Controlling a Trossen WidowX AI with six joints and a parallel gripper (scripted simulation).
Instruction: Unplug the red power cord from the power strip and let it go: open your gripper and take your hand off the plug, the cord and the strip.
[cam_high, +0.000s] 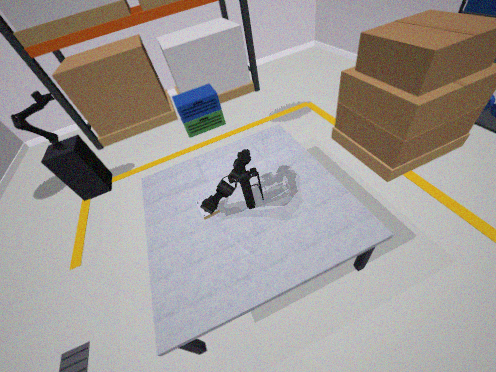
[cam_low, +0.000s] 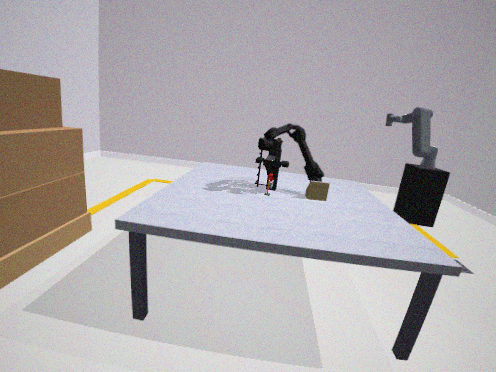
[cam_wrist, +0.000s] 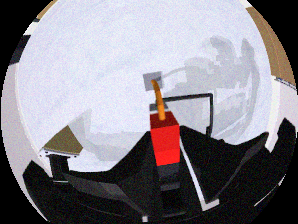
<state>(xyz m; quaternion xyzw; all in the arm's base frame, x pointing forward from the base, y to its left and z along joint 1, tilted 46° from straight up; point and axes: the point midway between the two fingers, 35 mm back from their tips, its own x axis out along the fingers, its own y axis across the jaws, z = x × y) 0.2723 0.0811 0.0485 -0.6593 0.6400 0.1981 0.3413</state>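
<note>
The red plug (cam_low: 271, 177) (cam_wrist: 165, 142) is between the two black fingertips of my gripper (cam_wrist: 165, 132) in the wrist view, with a finger against each side; my gripper is shut on it. An orange cord (cam_wrist: 159, 97) (cam_low: 268, 188) runs from the plug down to a small grey square (cam_wrist: 150, 81) on the table. The black power strip (cam_high: 248, 195) (cam_wrist: 170, 187) stands upright behind and below the plug. Whether the plug's prongs are in a socket is hidden.
A thin black bent line (cam_high: 260, 186) (cam_wrist: 211, 112) stands beside the strip. The arm's tan base block (cam_low: 317, 191) (cam_wrist: 64, 140) is on the table (cam_high: 270, 260) (cam_low: 250, 220). Large cartons (cam_high: 395, 115) stand beyond the table.
</note>
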